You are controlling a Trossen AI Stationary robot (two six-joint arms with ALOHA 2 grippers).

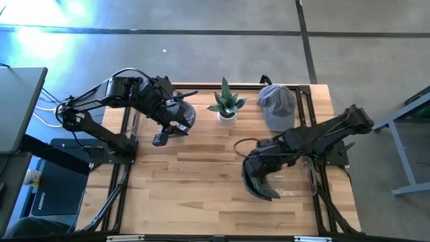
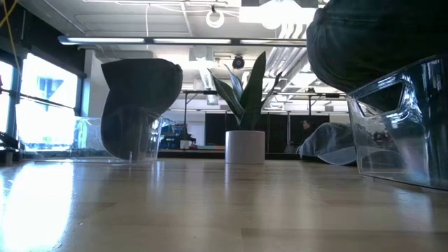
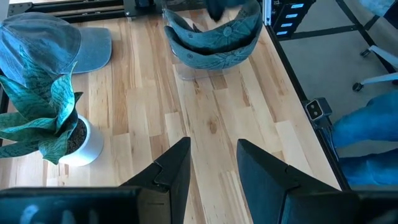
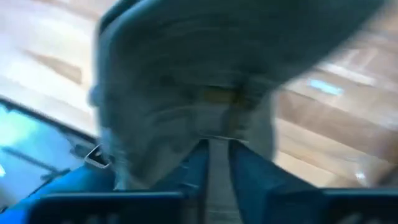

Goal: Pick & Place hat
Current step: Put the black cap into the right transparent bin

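Note:
A dark hat hangs at the table's right, over a clear container. My right gripper is shut on it; the right wrist view is blurred. From across the table, the left wrist view shows the same hat above the container. My left gripper stands open and raised over the table's left half, pointing toward the hat with nothing between its fingers. A second, grey hat lies crown up on the wood at the far right. My right gripper pinches the dark hat's fabric between its two fingers, which come steeply from above. Blur hides which part of the hat this is. The hat hangs below the fingers with its lower part at the container's open top; whether it rests there I cannot tell.
A potted plant in a white pot stands at the far middle. At the left, by my left arm, a dark rounded thing sits above a clear stand. Bare wood lies in the near middle. Black frame rails run along both side edges.

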